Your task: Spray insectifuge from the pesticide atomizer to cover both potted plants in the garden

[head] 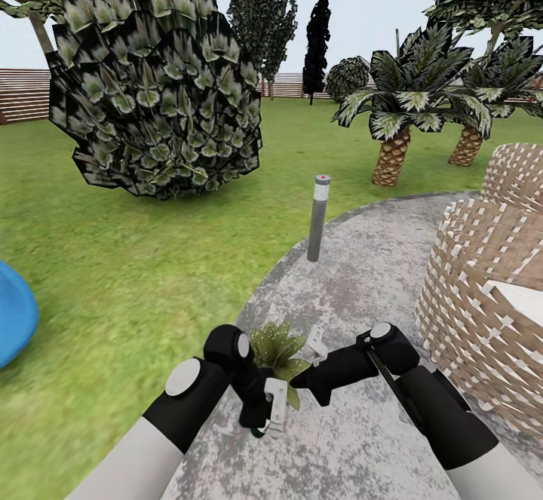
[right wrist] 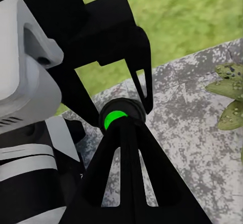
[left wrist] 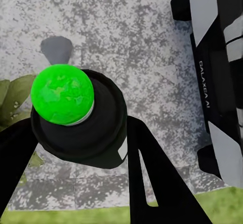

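A potted plant (head: 277,348), a small green rosette, sits on the grey patio (head: 354,274) just ahead of both hands; its leaves show in the left wrist view (left wrist: 12,100) and the right wrist view (right wrist: 230,97). My left gripper (head: 264,413) (left wrist: 81,127) is shut on the pesticide atomizer (left wrist: 76,117), a dark bottle seen end-on with a bright green cap. My right gripper (head: 300,379) (right wrist: 121,125) is shut and empty. Its tips sit close to the atomizer (right wrist: 116,118) held in the left gripper (right wrist: 116,107).
A grey bollard light (head: 319,217) stands at the patio edge ahead. A woven wicker chair (head: 483,296) is at the right. A big leafy bush (head: 158,85), palms (head: 392,108) and a blue object (head: 11,323) stand on the lawn; a fence lies behind.
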